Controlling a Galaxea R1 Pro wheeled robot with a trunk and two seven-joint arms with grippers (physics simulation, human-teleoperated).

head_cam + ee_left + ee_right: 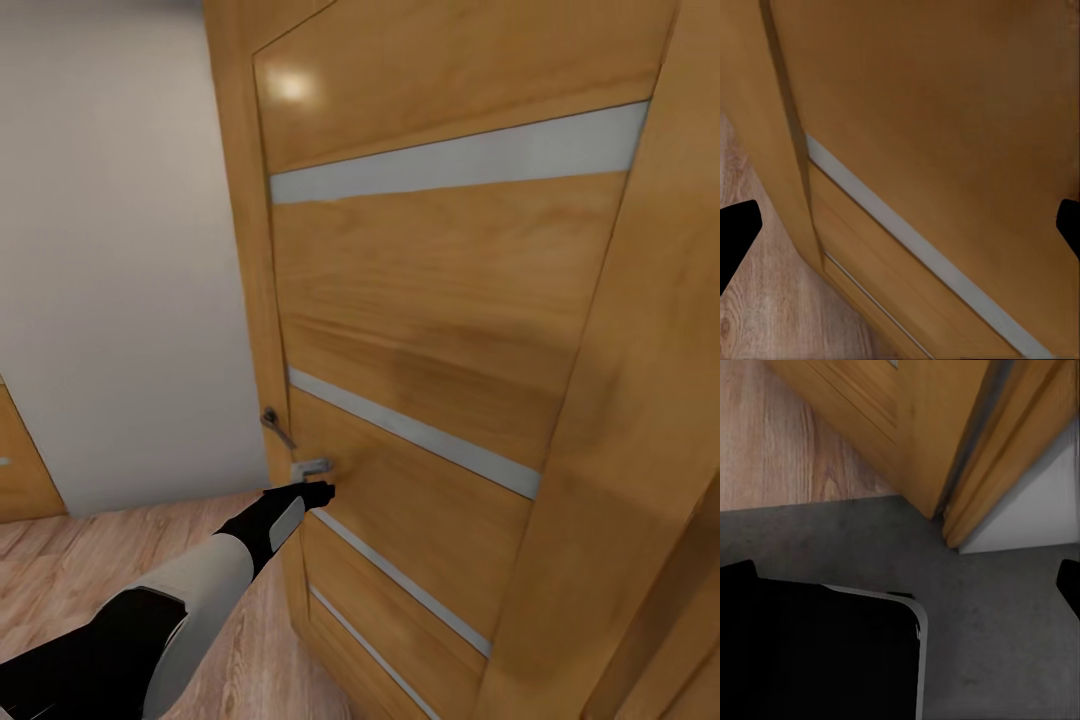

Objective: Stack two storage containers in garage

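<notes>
The two storage containers are out of view. My left arm reaches forward and my left gripper is at the edge of a wooden door, just below its dark lever handle. In the left wrist view the two dark fingertips sit wide apart, open, with the door panel close in front. My right gripper is open too and points down at the dark grey concrete floor by the door's bottom corner.
The door has pale grey stripes and a dark lever handle. A pale wall stands to its left above light wood plank flooring. A black robot part with a white rim lies below the right gripper.
</notes>
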